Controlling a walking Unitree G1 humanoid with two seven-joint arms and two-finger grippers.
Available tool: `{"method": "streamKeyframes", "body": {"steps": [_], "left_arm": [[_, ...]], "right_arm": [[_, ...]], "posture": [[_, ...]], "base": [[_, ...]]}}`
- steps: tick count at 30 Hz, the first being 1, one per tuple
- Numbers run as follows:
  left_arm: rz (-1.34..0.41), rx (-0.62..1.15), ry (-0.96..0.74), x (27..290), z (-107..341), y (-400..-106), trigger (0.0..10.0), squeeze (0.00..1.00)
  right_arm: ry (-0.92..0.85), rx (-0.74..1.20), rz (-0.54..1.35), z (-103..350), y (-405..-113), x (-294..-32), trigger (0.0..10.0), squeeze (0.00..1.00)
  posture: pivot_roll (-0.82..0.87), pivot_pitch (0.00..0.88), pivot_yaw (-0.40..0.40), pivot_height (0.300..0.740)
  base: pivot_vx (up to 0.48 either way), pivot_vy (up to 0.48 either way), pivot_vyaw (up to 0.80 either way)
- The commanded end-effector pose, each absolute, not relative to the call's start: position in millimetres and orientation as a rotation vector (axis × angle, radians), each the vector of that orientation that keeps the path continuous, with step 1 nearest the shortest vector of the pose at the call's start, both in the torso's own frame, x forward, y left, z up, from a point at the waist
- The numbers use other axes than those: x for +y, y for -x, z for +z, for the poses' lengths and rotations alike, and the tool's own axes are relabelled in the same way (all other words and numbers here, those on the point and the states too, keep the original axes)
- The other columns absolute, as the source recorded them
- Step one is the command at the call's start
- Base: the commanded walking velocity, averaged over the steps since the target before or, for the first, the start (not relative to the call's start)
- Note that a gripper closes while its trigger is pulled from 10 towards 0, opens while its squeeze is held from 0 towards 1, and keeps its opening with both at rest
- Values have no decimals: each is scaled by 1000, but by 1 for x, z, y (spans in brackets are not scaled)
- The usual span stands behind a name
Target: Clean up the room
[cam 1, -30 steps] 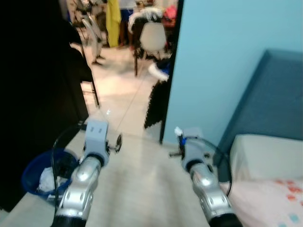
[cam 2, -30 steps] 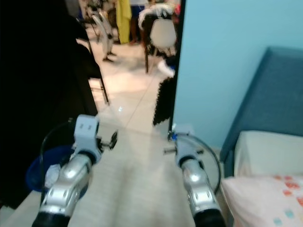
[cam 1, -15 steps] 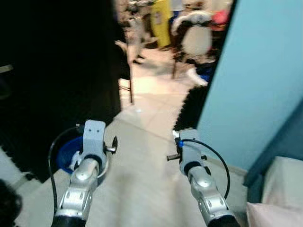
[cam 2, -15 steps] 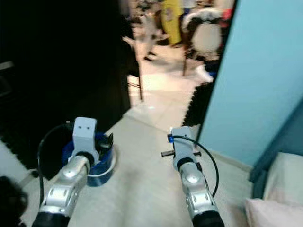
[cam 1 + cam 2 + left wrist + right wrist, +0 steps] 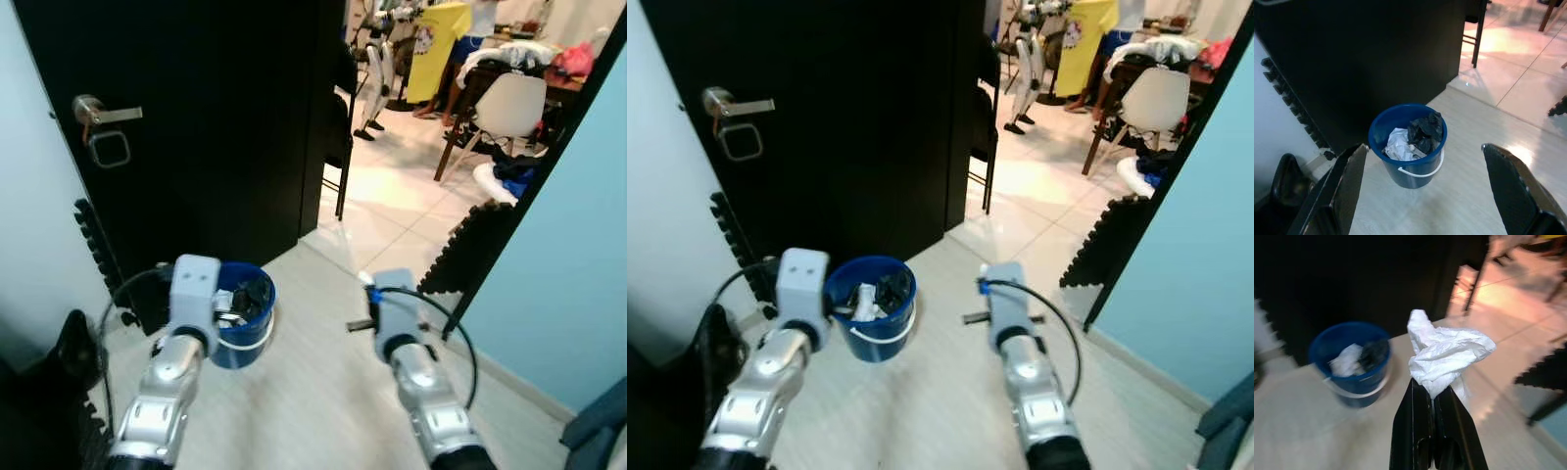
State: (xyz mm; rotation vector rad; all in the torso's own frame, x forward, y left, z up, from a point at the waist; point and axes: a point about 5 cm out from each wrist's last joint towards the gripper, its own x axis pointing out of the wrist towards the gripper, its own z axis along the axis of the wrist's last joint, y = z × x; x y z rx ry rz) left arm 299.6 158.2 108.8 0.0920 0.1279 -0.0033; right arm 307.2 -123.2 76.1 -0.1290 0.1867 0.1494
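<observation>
On the pale floor (image 5: pixel 940 411) beside a black door (image 5: pixel 852 117) stood one blue bucket (image 5: pixel 872 305) with a white handle, upright, holding crumpled white paper and a dark bag.

Left gripper (image 5: pixel 1425 186): jaws spread wide, nothing between them, pointed forward, nearly level, toward the bucket, which sat between its two black fingers (image 5: pixel 1347 186) in the left wrist view. Left arm (image 5: pixel 764 382) reached forward, its wrist above and short of the bucket.

Right gripper (image 5: pixel 1431 396): black fingers pressed narrow together, pinching a crumpled white tissue (image 5: pixel 1442 357) that stood up above the tips. It was held above the floor, apart from the bucket, which lay ahead of it and toward the robot's left. Right arm (image 5: pixel 1019 362) extended forward, a black cable looping beside it.

Door fittings: a silver lever handle (image 5: pixel 725 103) with a ring pull beneath it. Black foam mat edging (image 5: pixel 730 235) ran down the foot of the door.

Beyond the doorway: tiled floor (image 5: pixel 1038 186), a white chair (image 5: pixel 1151 103), a yellow garment (image 5: pixel 1087 44) hanging. A light blue wall (image 5: pixel 1205 255) stood on the right.
</observation>
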Motion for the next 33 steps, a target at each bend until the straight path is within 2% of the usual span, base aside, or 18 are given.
{"method": "streamKeyframes", "body": {"steps": [1,9,14,33], "left_arm": [[-12,124,-84,156,111,-300,10000,0],[-36,128,-90,153,112,-300,10000,0],[-60,118,-83,151,114,-299,10000,0],[-68,107,-65,152,115,-299,10000,0]], "right_arm": [[111,202,143,75,-307,-126,10000,0],[88,217,167,73,-306,-125,10000,0],[59,226,166,74,-307,-124,10000,0],[148,213,198,73,-309,-119,10000,0]], "posture": [[26,5,-57,740],[30,4,-57,740],[30,0,-57,740],[32,0,-64,740]], "base": [[0,0,800],[0,0,800],[0,0,0],[341,0,0]]}}
